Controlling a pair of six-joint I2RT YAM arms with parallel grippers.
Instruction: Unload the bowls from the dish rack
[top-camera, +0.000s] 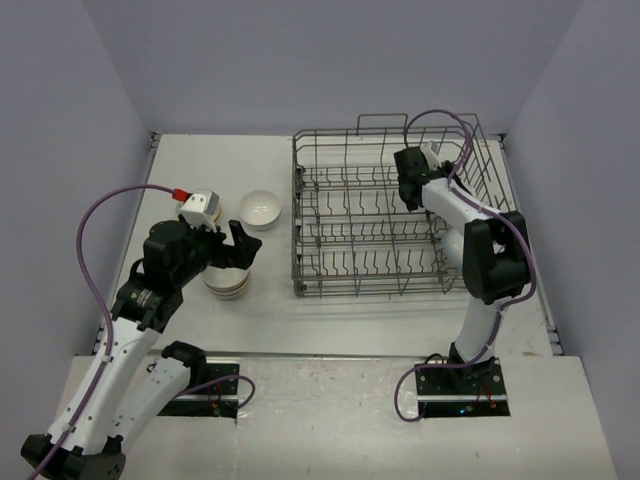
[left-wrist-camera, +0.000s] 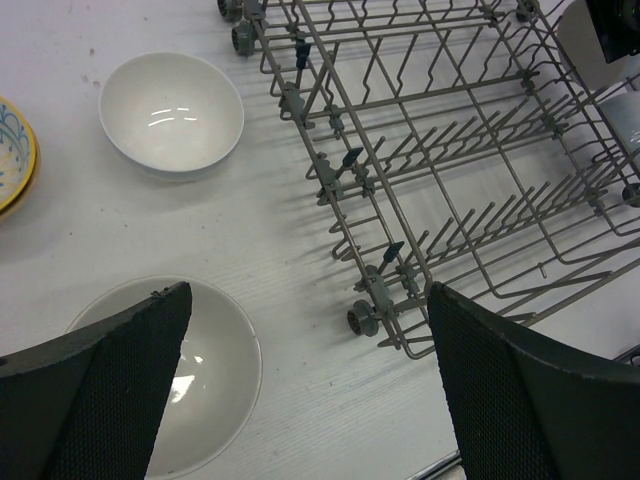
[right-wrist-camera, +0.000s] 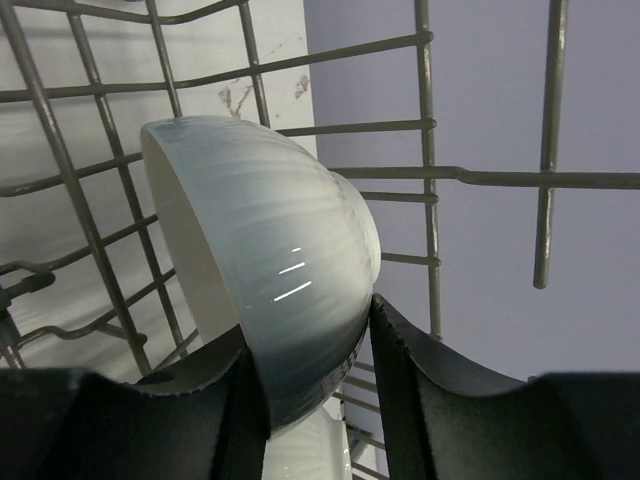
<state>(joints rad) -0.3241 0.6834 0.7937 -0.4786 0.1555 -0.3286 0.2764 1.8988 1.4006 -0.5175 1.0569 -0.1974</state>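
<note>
Black textured fingers (left-wrist-camera: 120, 390) of the left gripper (top-camera: 238, 245) stand spread wide with nothing between them, above a stack of bowls (top-camera: 228, 285) on the white table (top-camera: 270, 325). The left wrist view shows the stack's top bowl (left-wrist-camera: 215, 370) plain white and lying mouth up. At that view's left edge is the rim of a patterned bowl (left-wrist-camera: 12, 150) in yellow and blue. Just beyond the stack, apart from it, a single white bowl (top-camera: 260, 208) sits mouth up on the table, near the left side of the dish rack (top-camera: 380, 250). The grey wire rack fills the table's right half, and its rows of tines show mostly bare in the top view. The right gripper (top-camera: 408, 195) reaches into the rack's far right part. In the right wrist view its two fingers (right-wrist-camera: 420, 385) are closing on the lower edge of an upright white bowl (right-wrist-camera: 270, 240). One finger is on the inner side and the other is against the outer wall. This bowl stands on edge among the wires, its mouth facing left.
</note>
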